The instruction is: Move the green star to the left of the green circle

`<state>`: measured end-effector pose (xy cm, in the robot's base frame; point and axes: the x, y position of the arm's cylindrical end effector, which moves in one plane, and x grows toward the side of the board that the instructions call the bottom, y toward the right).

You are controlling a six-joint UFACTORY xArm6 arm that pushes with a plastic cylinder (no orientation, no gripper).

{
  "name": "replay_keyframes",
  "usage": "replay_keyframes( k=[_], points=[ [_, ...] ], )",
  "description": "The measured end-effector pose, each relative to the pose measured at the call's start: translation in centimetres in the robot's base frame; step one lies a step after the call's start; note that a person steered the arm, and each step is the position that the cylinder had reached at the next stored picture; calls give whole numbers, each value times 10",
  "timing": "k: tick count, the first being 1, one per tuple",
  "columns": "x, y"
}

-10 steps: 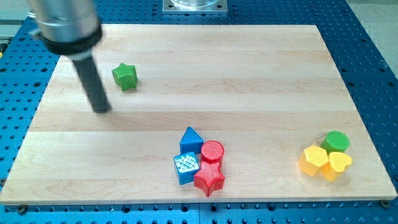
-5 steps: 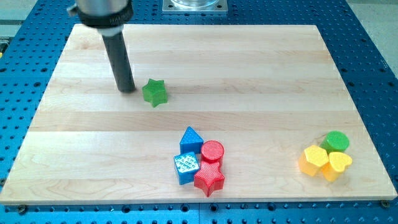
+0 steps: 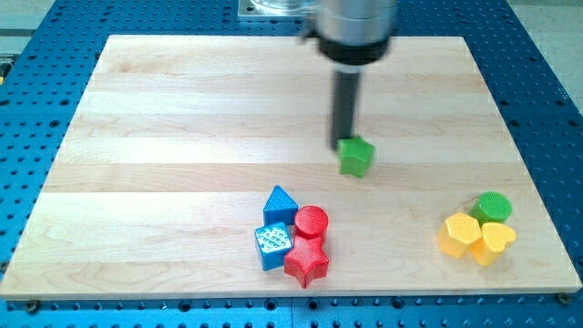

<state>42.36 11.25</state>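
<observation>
The green star (image 3: pixel 356 156) lies on the wooden board (image 3: pixel 182 182), right of centre. My tip (image 3: pixel 341 144) touches its upper left edge, with the dark rod rising toward the view's top. The green circle (image 3: pixel 493 207) sits far to the view's right and lower, well apart from the star.
A yellow hexagon-like block (image 3: pixel 460 232) and a yellow heart (image 3: pixel 495 241) sit just below the green circle. A cluster at bottom centre holds a blue triangle (image 3: pixel 281 202), a red circle (image 3: pixel 311 221), a blue cube (image 3: pixel 272 244) and a red star (image 3: pixel 307 262).
The green star has slid far to the right and slightly down across the board, with my tip following behind it from the left side to right of centre.
</observation>
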Motion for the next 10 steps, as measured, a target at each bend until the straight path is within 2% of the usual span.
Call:
replay_keyframes(
  k=[1,2,4,5,7,10],
  points=[
    [-5,-18],
    [-2,-65],
    [42,39],
    [44,2],
    [95,39],
    [98,21]
  ],
)
